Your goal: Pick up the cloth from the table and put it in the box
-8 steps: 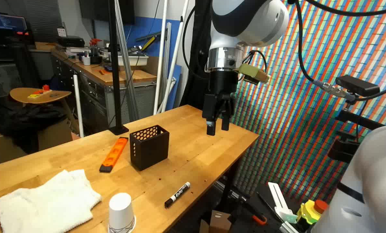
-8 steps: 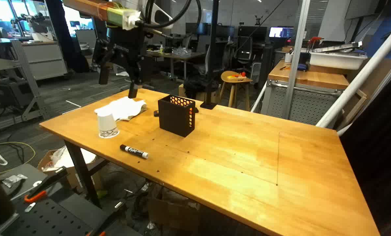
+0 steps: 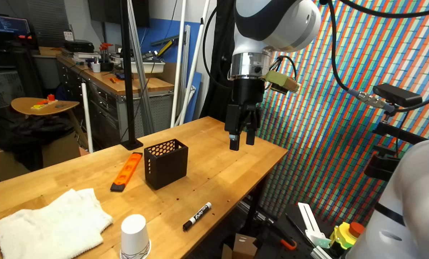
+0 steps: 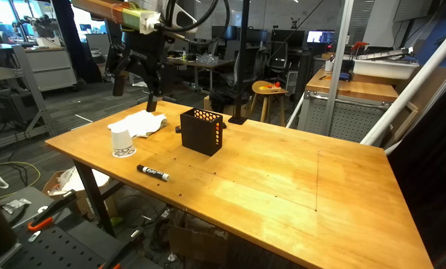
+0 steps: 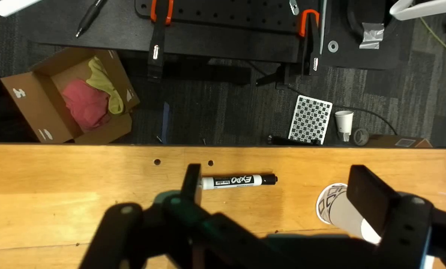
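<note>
No grip yet on the white, fluffy cloth (image 3: 56, 226), lying flat on the butcher-block wooden table (image 3: 218, 165), close by the white paper cup (image 3: 134, 233) standing mouth-down, and well apart from the raised black two-fingered claw (image 4: 135, 99), spread wide with nothing between. Likeliest trouble: toppling the cup by swinging in low, given such closeness to the cloth. Also possible: closing on air after stopping too high over so flat a target, or jamming against the table after pressing too deep. Later, a risk of snagging on the narrow mouth of the black, rectangular, honeycomb-pierced box (image 3: 167, 167), dragging or tipping it, or leaving corners draped outside because of bulk.

Soft, thick, towel-like pile for the cloth; smooth, tapered walls and a patterned band for the cup; thin, stiff, matt sides, probably plastic, for the box; slick sheen, seams and small dark holes for the table.
</note>
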Controlling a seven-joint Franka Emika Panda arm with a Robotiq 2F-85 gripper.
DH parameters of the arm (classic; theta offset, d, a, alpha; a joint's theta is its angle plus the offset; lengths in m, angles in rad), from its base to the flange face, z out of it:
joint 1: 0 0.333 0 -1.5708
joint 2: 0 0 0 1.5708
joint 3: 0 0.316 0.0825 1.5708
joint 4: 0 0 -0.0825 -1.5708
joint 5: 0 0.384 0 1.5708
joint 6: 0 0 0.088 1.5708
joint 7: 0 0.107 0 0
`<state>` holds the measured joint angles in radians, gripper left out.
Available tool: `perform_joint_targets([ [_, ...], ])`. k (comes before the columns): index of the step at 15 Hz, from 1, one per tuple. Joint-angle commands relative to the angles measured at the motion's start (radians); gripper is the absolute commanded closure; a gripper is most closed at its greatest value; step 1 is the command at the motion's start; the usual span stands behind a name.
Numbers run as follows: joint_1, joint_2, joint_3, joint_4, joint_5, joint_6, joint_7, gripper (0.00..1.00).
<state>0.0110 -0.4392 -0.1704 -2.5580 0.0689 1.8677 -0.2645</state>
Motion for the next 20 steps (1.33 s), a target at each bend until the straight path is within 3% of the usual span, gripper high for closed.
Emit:
perform_joint_targets([
  [1,-0.018,0.002,0.017,0.002,0.006,-0.003,-0.006,0.0],
  [13,-0.013,0.006,0.02,0.008,0.011,-0.001,-0.007,0.0],
  [20,0.067,0.114,0.126,0.12,0.012,0.006,-0.011,0.0],
])
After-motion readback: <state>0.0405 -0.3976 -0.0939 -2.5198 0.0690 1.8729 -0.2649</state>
